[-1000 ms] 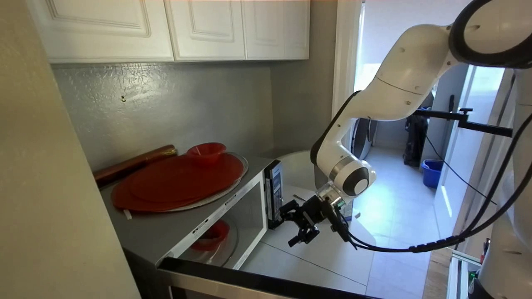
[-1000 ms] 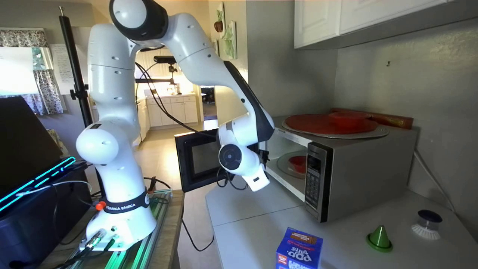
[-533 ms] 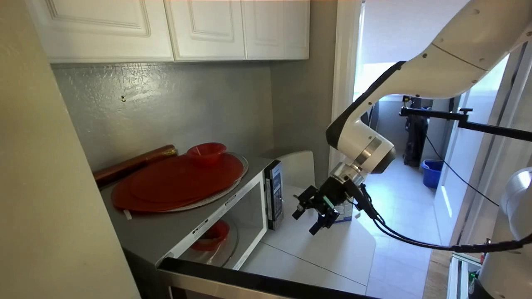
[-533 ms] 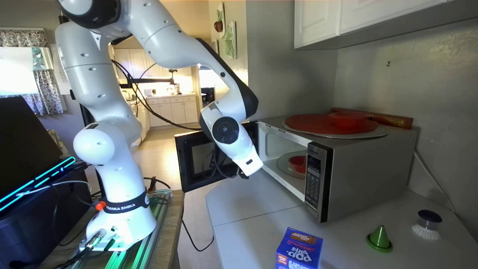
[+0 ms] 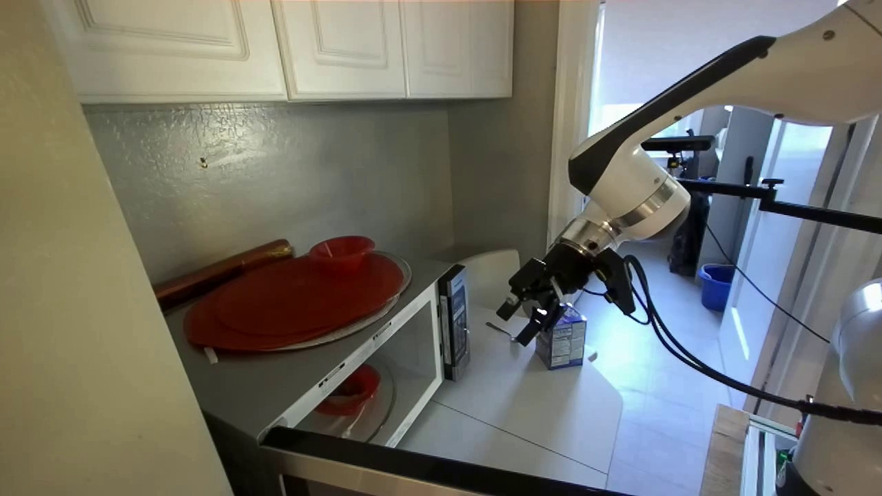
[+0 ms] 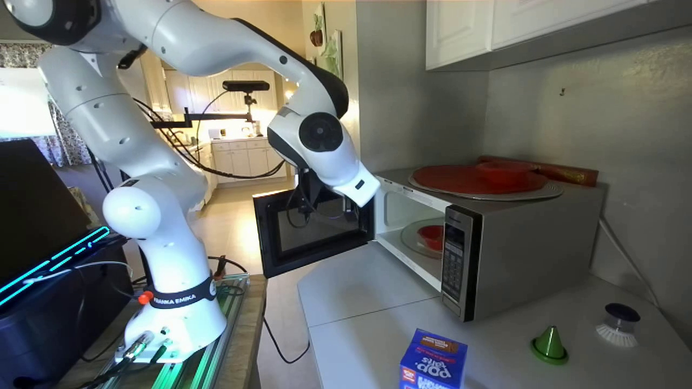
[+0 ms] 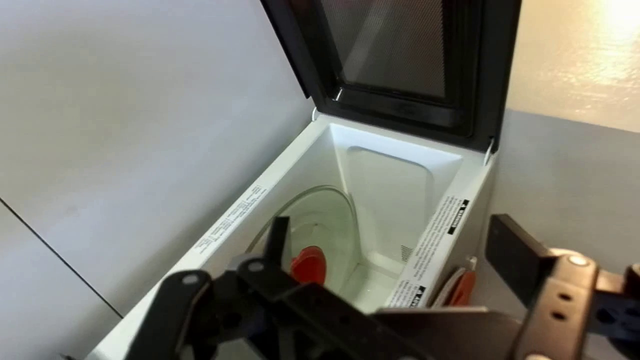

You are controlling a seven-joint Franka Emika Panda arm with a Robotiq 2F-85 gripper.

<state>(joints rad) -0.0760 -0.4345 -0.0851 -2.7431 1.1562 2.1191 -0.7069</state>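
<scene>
White counter (image 5: 524,399) supports the microwave (image 6: 535,259); I find the gripper (image 5: 518,322) spread, grasping nothing, apart from it, the red bowl (image 6: 431,236) inside it, and judge this positioning, the next move calling for clearance from its door (image 7: 390,45).

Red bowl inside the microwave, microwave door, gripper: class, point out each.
Red bowl (image 6: 431,241): an exterior view, its side.
Microwave door (image 7: 397,57): wrist view, its window.
Gripper (image 5: 518,322): an exterior view, midway between its fingertips.
</scene>
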